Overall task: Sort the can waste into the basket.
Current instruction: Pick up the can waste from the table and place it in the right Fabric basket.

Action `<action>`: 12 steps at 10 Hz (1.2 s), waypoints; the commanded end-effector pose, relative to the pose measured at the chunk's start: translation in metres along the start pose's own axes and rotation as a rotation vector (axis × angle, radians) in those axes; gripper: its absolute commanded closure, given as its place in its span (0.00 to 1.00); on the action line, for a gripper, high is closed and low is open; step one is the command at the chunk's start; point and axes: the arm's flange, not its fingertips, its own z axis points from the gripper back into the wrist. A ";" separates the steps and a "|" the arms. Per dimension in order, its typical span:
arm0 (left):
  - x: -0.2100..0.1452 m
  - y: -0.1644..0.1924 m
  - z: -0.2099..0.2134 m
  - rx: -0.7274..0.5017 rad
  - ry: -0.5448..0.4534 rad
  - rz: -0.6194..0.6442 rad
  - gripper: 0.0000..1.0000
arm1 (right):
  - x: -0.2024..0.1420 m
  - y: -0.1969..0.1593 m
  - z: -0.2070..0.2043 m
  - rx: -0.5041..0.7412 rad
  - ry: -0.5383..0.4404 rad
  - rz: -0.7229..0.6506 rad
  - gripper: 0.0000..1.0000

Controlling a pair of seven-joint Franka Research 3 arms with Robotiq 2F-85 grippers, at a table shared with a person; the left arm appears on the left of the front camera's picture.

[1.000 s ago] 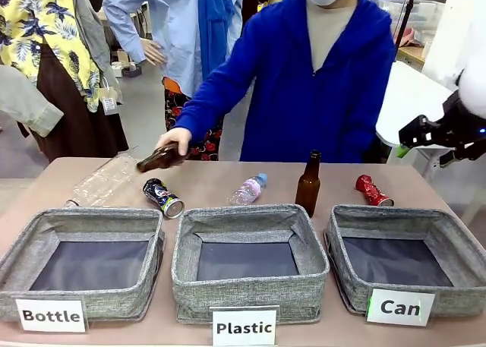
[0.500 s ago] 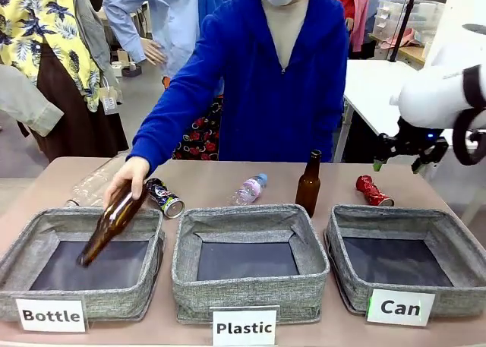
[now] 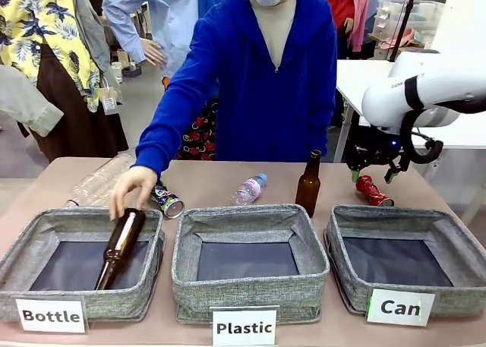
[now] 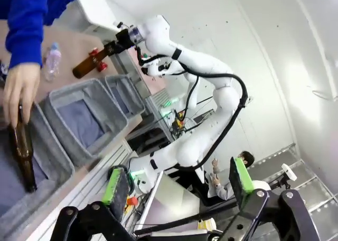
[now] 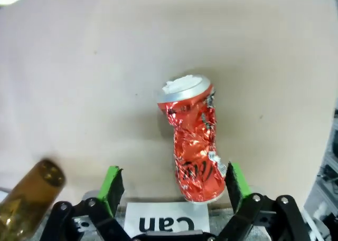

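Tan table [image 3: 220, 181] w/ 3 baskets, 2 cans: red can [image 3: 372, 190] just behind Can basket [image 3: 448, 225], dark can [image 3: 165, 197] far left; right gripper [image 5: 173, 182] fingers wide apart over red can, not clamping; left gripper [image 4: 177, 177] apart, empty.

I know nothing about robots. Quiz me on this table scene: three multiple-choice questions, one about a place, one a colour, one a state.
1. The crushed red can lies: A on the table behind the Can basket; B inside it; C on the floor.
2. The person's sleeve is: A yellow; B blue; C grey.
3. The right gripper is: A shut on the can; B shut, empty; C open over the can.
Answers: A, it rests on bare tabletop; B, plainly blue; C, its fingers stand apart above it.
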 end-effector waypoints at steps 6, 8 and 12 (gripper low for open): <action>0.006 0.012 -0.024 -0.012 0.036 0.075 0.00 | 0.024 -0.003 -0.023 -0.054 0.124 -0.070 0.00; 0.038 0.046 -0.049 0.067 0.035 0.214 0.00 | 0.025 -0.002 -0.026 -0.060 0.135 -0.079 0.00; 0.075 0.116 -0.069 0.094 0.110 0.409 0.00 | 0.023 0.001 -0.030 -0.075 0.163 -0.091 0.00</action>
